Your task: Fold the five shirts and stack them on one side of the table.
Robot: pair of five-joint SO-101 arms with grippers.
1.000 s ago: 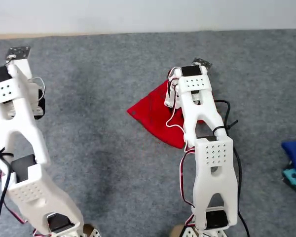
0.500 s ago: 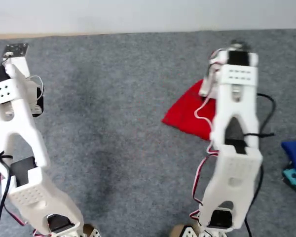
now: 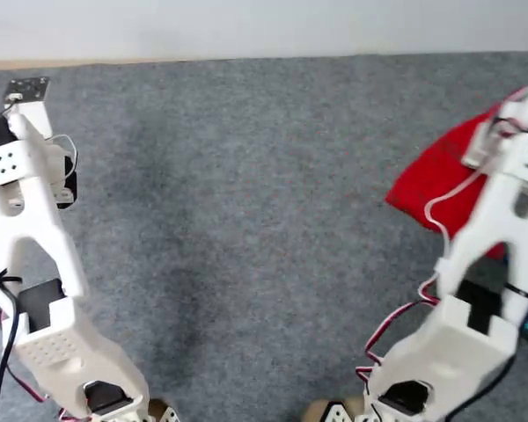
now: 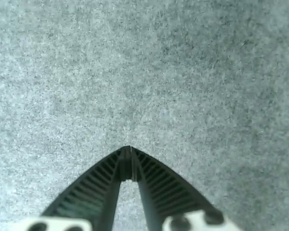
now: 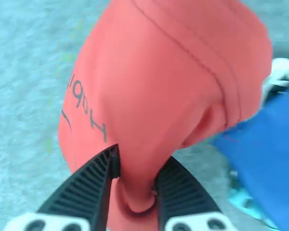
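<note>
1. Right claw (image 5: 137,166): clamped on a bunched fold of the red shirt (image 5: 168,82). Cloth bulges out between the jaws.
2. Location: in the high view the bundle sits at the 3 o'clock edge of the grey table (image 3: 246,176), partly under my right arm. A blue shirt (image 5: 260,159) lies just beside it.
3. Left claw (image 4: 130,153): closed on nothing, tips together over bare mat on the 9 o'clock side.
4. Handling, as I judge it: the shirt is light, soft and limp, not fragile. Hung from one pinch it sags and its layers may slip open. The ribbed jaws should hold it well, though the mat may drag at it.
5. Where to grip: pinch through all layers at a folded edge, near a corner or hem.
</note>
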